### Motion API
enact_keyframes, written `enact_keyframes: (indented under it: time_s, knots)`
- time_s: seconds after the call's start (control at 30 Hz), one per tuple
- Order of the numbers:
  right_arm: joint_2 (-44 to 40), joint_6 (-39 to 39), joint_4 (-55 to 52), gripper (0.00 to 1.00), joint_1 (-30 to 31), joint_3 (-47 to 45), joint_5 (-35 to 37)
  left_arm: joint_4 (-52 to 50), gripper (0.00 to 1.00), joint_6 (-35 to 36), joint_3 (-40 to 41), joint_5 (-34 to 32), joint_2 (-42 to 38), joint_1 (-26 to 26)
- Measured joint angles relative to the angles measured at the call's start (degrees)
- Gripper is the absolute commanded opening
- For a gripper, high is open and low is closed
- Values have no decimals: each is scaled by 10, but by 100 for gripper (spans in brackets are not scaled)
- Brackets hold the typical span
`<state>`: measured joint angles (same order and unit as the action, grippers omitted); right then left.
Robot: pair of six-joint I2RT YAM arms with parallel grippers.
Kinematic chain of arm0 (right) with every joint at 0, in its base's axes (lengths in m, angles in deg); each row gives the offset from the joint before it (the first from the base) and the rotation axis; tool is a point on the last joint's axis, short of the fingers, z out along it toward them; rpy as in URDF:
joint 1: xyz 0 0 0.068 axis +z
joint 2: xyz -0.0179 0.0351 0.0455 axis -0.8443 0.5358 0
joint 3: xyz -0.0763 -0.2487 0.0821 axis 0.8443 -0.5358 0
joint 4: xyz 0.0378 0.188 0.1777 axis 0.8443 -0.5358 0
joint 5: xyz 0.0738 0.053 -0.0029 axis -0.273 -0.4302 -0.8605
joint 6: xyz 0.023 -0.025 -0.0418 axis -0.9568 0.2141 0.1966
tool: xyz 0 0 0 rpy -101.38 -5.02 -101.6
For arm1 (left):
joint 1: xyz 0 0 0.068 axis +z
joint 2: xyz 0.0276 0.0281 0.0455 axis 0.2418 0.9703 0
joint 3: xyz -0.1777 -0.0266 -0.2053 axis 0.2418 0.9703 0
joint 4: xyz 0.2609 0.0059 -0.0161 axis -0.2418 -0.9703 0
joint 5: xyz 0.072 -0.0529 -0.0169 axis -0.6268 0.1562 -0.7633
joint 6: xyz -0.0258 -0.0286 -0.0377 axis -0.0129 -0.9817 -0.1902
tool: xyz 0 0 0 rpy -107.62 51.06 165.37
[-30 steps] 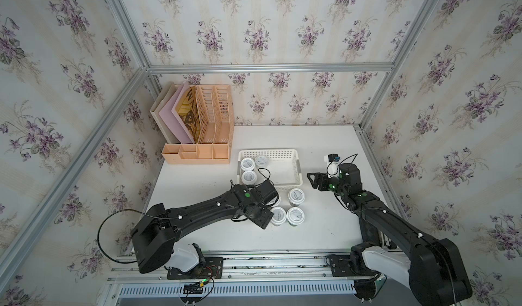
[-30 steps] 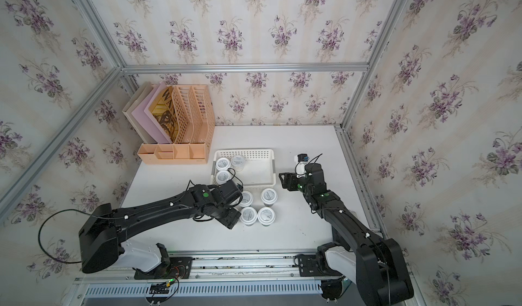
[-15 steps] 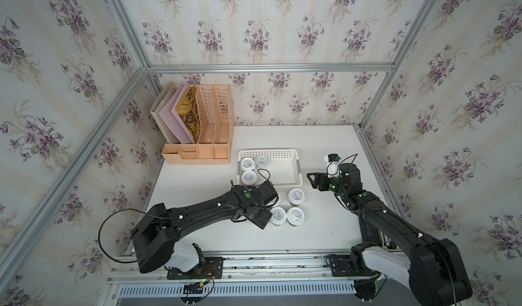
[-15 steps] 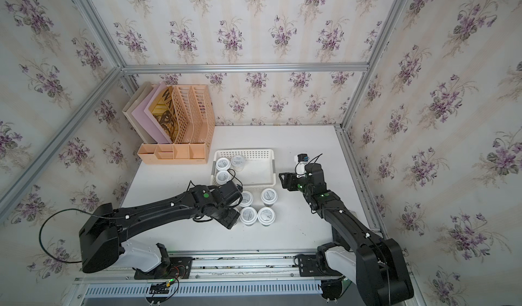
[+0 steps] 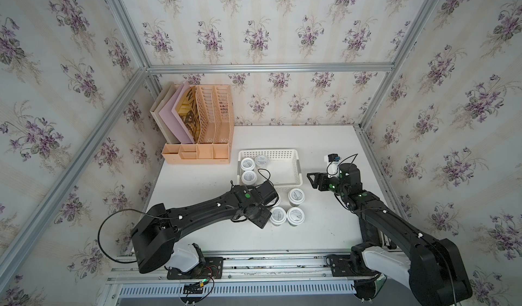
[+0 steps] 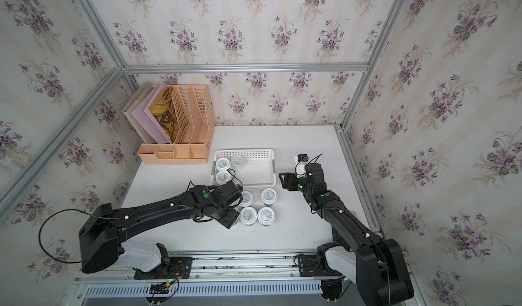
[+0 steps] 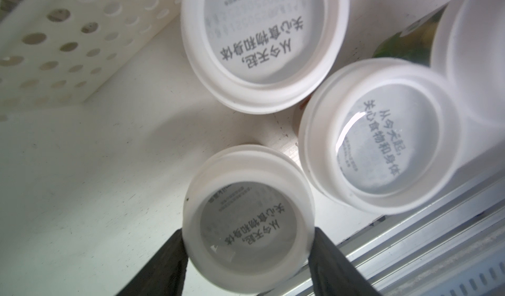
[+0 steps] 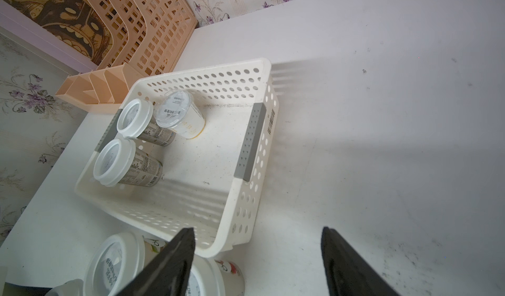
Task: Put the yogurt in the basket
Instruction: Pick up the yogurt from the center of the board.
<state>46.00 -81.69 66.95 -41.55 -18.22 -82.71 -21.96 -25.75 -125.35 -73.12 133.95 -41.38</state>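
In the left wrist view my left gripper (image 7: pixel 248 230) is closing on a yogurt cup (image 7: pixel 246 199), with a black finger against each side of its white lid. The arm's wrist (image 5: pixel 248 202) hides that cup in the top left view. Three more yogurt cups (image 5: pixel 296 196) (image 5: pixel 278 215) (image 5: pixel 295 215) stand close by on the table, and a fourth (image 6: pixel 246 197) shows beside the wrist. The white perforated basket (image 5: pixel 268 151) (image 8: pixel 205 73) holds three cups (image 8: pixel 114 162). My right gripper (image 8: pixel 257 231) (image 5: pixel 313 178) hangs open and empty beside the basket's right end.
A peach slatted file organizer (image 5: pixel 203 126) with folders stands at the back left, next to the basket. The aluminium front rail (image 7: pixel 437 240) runs in front of the yogurt cups. The enclosure walls and frame posts (image 5: pixel 367 137) border the white table (image 5: pixel 324 228).
The left gripper's jaws have closed in on the yogurt cup. The left arm has barely shifted. The right arm has not moved.
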Motion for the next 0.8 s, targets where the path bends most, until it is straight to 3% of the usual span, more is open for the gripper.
enact_keyframes:
  time_s: [0.8]
  knots:
    - [0, 0, 0, 78, 0, 0, 0, -102, 67, 3, -51, -41, -73, 0]
